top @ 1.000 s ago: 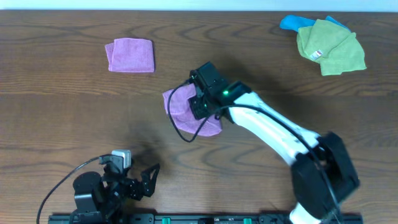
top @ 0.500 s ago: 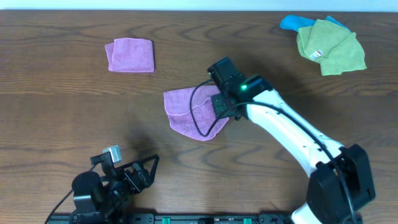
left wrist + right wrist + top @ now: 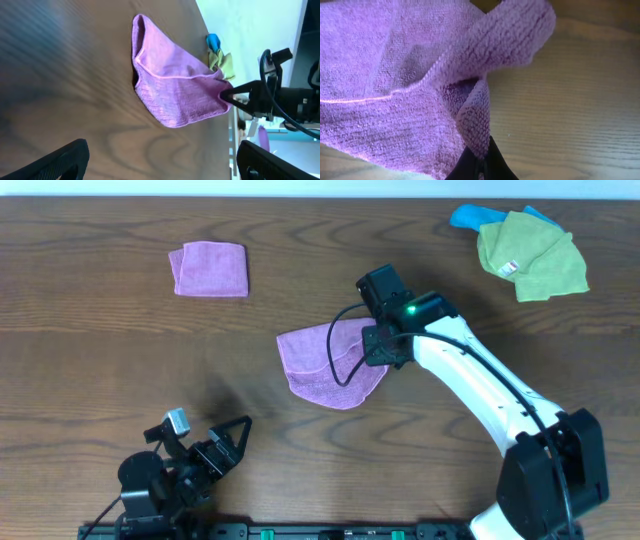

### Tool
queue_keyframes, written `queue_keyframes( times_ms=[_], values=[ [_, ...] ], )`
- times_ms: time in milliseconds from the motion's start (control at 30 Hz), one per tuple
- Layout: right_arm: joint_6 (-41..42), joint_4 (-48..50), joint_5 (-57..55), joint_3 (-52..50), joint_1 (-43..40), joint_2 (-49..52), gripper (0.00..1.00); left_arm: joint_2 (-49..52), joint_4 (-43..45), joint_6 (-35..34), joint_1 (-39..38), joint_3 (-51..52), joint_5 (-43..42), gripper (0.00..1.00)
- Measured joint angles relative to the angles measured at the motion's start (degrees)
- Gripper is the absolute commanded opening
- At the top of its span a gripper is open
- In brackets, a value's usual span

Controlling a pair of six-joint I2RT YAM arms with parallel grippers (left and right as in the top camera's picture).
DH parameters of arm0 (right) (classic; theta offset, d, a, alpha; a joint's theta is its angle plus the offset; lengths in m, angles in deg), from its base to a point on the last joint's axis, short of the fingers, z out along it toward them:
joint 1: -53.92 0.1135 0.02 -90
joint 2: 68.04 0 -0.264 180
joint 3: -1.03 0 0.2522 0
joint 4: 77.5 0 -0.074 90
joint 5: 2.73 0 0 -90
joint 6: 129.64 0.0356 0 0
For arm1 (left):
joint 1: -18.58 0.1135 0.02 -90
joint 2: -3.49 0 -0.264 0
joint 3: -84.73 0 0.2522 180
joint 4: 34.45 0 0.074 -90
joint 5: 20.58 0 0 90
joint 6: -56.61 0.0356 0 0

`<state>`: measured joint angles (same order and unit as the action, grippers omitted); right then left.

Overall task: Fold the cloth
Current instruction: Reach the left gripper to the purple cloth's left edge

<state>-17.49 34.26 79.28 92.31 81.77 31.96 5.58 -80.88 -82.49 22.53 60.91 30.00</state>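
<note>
The violet cloth point(image 3: 325, 365) lies crumpled in the table's middle; it also shows in the left wrist view point(image 3: 175, 92) and fills the right wrist view point(image 3: 395, 85). My right gripper point(image 3: 378, 352) is shut on the cloth's right edge, with the pinched fold between its fingertips point(image 3: 481, 162). My left gripper point(image 3: 215, 450) is open and empty near the front left edge, well apart from the cloth; its fingers frame bare table point(image 3: 162, 165). No tag shows on the violet cloth.
A pinker folded square point(image 3: 209, 268) lies at the back left. A lime-green cloth point(image 3: 530, 255) on a blue one point(image 3: 470, 217) sits at the back right. Bare wood table point(image 3: 100, 370) surrounds the cloth.
My right gripper has dragged the cloth to the right across the table. The left gripper has shifted slightly and turned at the front left.
</note>
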Motion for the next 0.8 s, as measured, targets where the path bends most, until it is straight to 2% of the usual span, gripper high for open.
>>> queue_keyframes(
  times_ms=[467,800],
  values=[
    [0.5,0.0,0.0,0.0,0.0,0.0,0.02,21.0,8.9,1.6,0.0,0.3,-2.6,0.96],
    [0.5,1.1,0.0,0.0,0.0,0.0,0.03,43.2,9.1,9.2,-0.9,-10.4,-2.4,0.96]
  ],
)
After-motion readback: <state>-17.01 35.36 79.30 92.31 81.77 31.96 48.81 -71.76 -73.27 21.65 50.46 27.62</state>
